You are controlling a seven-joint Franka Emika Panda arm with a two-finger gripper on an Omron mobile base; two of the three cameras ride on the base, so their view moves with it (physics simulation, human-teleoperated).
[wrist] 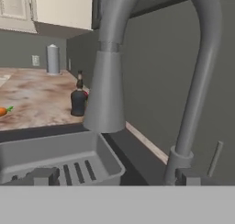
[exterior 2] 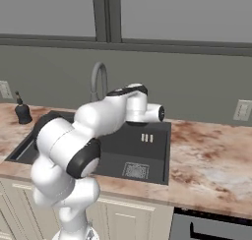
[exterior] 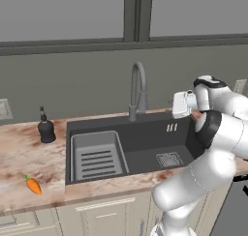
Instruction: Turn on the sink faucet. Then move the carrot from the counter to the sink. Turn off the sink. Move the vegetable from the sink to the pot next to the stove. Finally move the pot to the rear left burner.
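I have the jaws spread wide and holding nothing, level with the grey gooseneck faucet (wrist: 193, 76) at the back of the dark sink (exterior: 145, 153). No water runs, so I judge I'm on step one: the next move must reach its thin lever (wrist: 214, 158). The small orange carrot (exterior: 33, 185) lies on the marbled bench (exterior: 19, 153), well left, near its front edge.

Glossy white arm (exterior: 203, 177), dark joints

the robot's arm hides the faucet (exterior 2: 100, 81) base and the sink (exterior 2: 147, 150) left half in the right base view; beside the faucet, the carrot (wrist: 2, 111) is cut by the hand view's left edge.
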